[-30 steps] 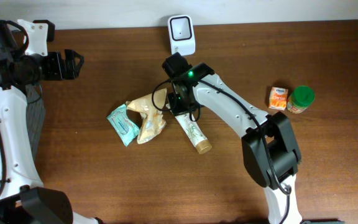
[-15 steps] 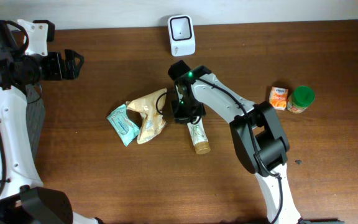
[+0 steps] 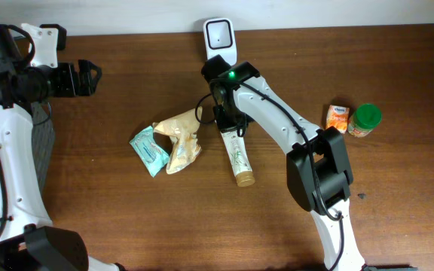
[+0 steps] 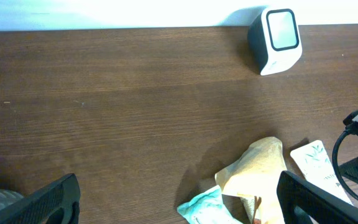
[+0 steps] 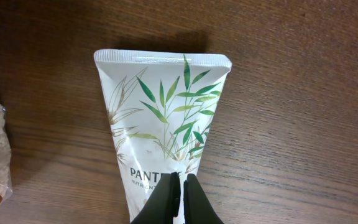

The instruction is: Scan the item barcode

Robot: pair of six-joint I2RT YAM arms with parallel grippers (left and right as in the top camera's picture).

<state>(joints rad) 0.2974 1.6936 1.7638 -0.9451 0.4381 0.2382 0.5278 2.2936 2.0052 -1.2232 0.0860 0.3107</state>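
Table: dark wood, carrying all the goods; nothing is raised off it.

Left gripper: parked at the far left edge, well apart from the goods, with its jaws spread wide and empty.

Right gripper: poised over the tube near its crimped end. The fingertips are pressed together and appear to grasp nothing.

The tube lies flat just below the scanner, with its leaf-printed face up and its cap pointing away from the scanner. No barcode is visible on the exposed side.

Other goods: a tan pouch and a teal packet lie left of the tube. An orange carton and a green-lidded jar stand far right.

Finding: the task is at an early stage. An item has been approached, but the grasp, the lift, finding the code and presenting it to the scanner window all appear outstanding.
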